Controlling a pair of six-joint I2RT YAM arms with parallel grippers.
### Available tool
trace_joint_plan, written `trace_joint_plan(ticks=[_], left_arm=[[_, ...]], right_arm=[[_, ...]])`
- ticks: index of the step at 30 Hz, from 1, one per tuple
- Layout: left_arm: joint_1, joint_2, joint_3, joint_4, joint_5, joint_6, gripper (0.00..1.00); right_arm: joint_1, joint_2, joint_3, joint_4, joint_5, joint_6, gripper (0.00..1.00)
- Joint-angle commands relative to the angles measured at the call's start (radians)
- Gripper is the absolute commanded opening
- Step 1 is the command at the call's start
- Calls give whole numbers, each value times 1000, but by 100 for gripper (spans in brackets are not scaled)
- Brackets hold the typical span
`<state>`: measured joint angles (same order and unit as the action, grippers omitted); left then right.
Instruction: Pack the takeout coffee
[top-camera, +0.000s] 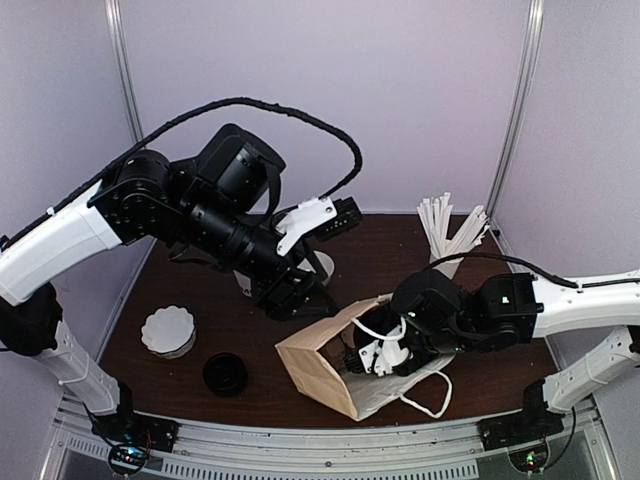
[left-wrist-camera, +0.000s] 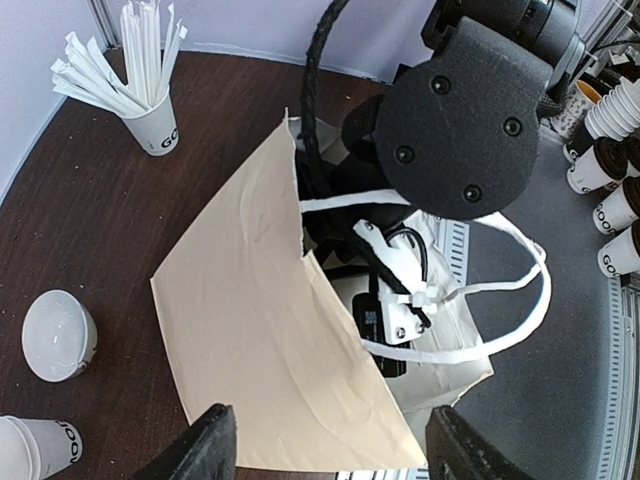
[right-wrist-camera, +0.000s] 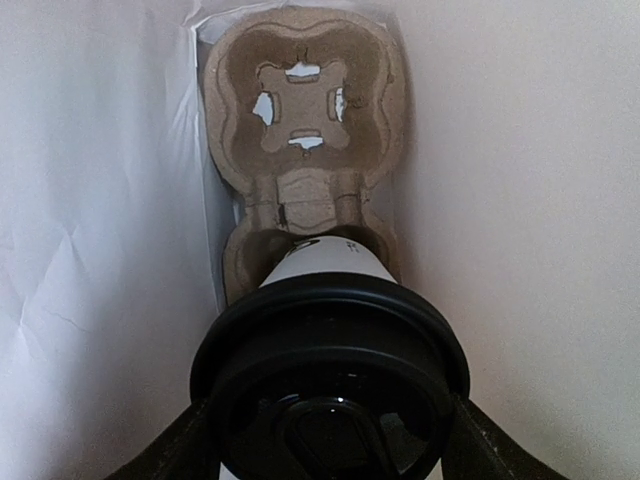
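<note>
Right gripper (right-wrist-camera: 325, 432): deep in the bag's mouth, fingers clasped on either side of the cup's lid.
Left gripper (left-wrist-camera: 335, 450): jaws spread, nothing held, hovering over the bag.
Brown paper bag with white handles (top-camera: 318, 368): lying on its side, walls close around the right tool.
Moulded brown pulp cup carrier (right-wrist-camera: 300, 120): stretching ahead of the fingers, deeper in the bag, far cell vacant.
White paper cup with black plastic lid (right-wrist-camera: 330, 270): between the fingers, base in the near cell, long axis running on along the tool's reach.
Next move, likely: letting go and drawing straight back out, with only the right arm in reach.
</note>
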<state>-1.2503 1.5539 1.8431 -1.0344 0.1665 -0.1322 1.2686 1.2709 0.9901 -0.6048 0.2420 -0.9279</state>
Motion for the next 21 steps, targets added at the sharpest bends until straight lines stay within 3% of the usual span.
trace_joint_plan(ticks=[1, 14, 21], left_arm=[[10, -7, -6, 54, 24, 9, 68], [9, -25, -48, 86, 43, -10, 68], [9, -61, -98, 116, 41, -22, 68]], right_arm=[[-24, 12, -1, 11, -13, 20, 59], [-74, 87, 71, -52, -72, 21, 60], [-119, 176, 196, -170, -121, 74, 60]])
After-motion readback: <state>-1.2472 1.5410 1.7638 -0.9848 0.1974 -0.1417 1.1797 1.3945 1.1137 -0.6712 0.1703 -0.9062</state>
